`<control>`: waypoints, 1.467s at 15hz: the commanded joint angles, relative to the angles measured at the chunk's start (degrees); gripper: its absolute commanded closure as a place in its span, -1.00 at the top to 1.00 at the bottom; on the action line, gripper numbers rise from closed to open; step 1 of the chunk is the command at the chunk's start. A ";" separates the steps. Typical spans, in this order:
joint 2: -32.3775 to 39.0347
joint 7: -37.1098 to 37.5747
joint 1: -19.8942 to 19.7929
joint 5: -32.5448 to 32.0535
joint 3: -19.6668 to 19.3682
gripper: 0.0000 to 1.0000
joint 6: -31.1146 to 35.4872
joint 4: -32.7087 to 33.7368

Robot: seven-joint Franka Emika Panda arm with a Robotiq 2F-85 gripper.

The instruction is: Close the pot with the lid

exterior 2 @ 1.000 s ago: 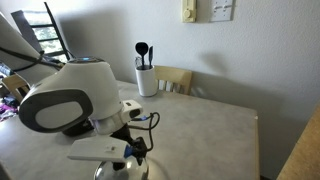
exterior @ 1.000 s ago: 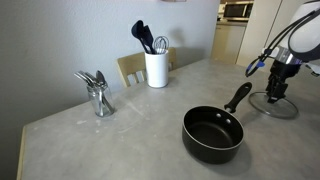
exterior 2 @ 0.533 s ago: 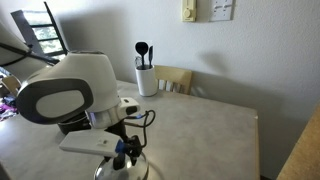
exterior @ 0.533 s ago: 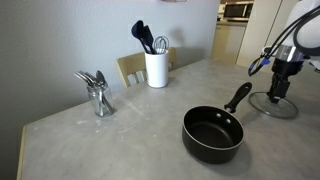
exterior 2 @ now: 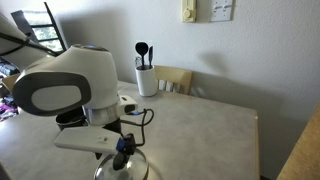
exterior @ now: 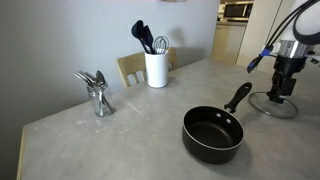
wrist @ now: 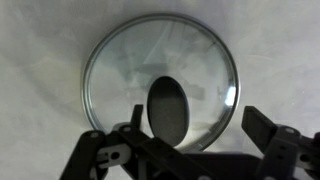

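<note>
- One shallow black pot sits uncovered on the grey table, with its dark inside showing and its long handle angled toward the far right corner.
- Just past the tip of that handle, the lid lies flat on the table, apart from the pot.
- Directly above the lid, the gripper hangs pointing straight down.
- From the wrist view, the glass disc with its metal rim fills most of the picture, and the black knob sits between the two fingers.
- Both jaws are spread wide, one on either side of the knob, and hold nothing.
- At the back of the table, a white crock of dark utensils stands against the wall, with a wooden chair just behind it.
- Well apart from the pot, a small glass holder of cutlery stands nearer the left edge.
</note>
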 commanded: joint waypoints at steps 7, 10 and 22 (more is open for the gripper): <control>0.63 -6.51 -0.99 -1.00 -0.04 1.00 4.64 -0.22; 1.40 -5.61 -0.61 -2.69 -0.79 1.00 5.49 -0.12; 2.09 -1.74 -0.59 -8.94 -2.40 -0.45 6.26 -0.42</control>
